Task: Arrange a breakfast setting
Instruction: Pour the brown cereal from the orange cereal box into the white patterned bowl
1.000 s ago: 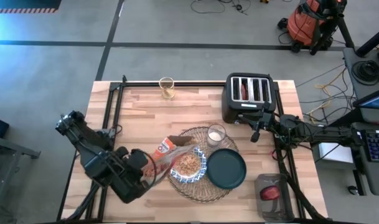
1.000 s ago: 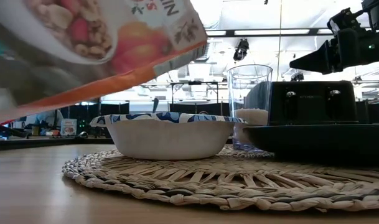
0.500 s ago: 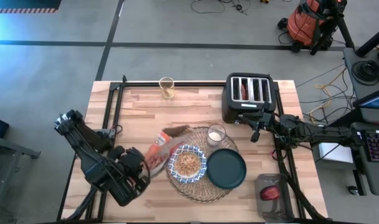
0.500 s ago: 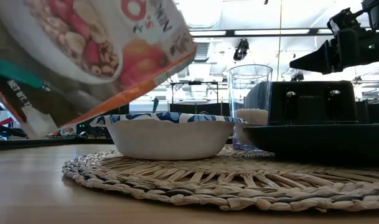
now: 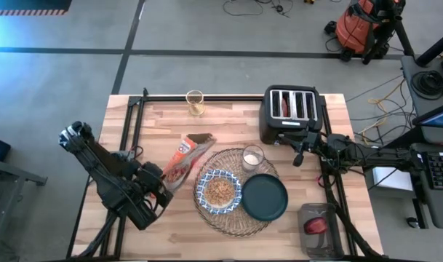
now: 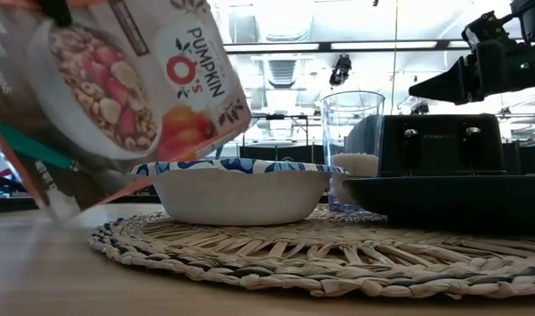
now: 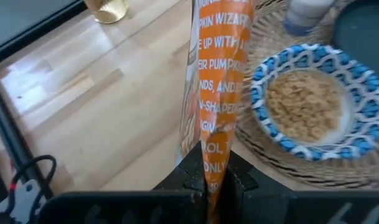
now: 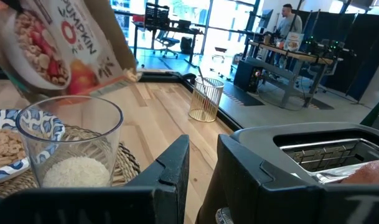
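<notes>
The woven straw placemat [image 5: 234, 220] lies at the table's middle and bears three things. These are a blue-and-white bowl [image 5: 220, 191] holding cereal, a dark teal plate [image 5: 265, 197] and a small clear glass [image 5: 252, 156]. My left gripper [image 5: 161, 183] is left of the mat, shut on the orange cereal bag [image 5: 186, 156], which slants up past the bowl [image 6: 241, 189] in the low view. My right gripper [image 5: 299, 154] hangs still beside the black toaster [image 5: 290, 113], its fingers a little apart with nothing between them. My left gripper pinches the cereal bag's narrow orange side fold [image 7: 217, 155] between its two fingers, at the bag's end nearest the table's near-left corner. The fingers come from the near left, slanting down. The bag stands tilted, printed face [image 6: 135, 96] toward the near edge; whether its low corner touches the table, I cannot tell.
A gold wire cup stands at the far edge. A dark tray with something red [image 5: 316, 226] sits at the near right. Bare wood lies left of the mat and along the far side. A person stands in the room beyond the table [image 8: 287, 18].
My left gripper has moved from left of the bowl toward the table's far edge and sunk, turning as it went. The cereal bag, still held, has swung off the bowl, tipped more upright and come down beside the mat.
</notes>
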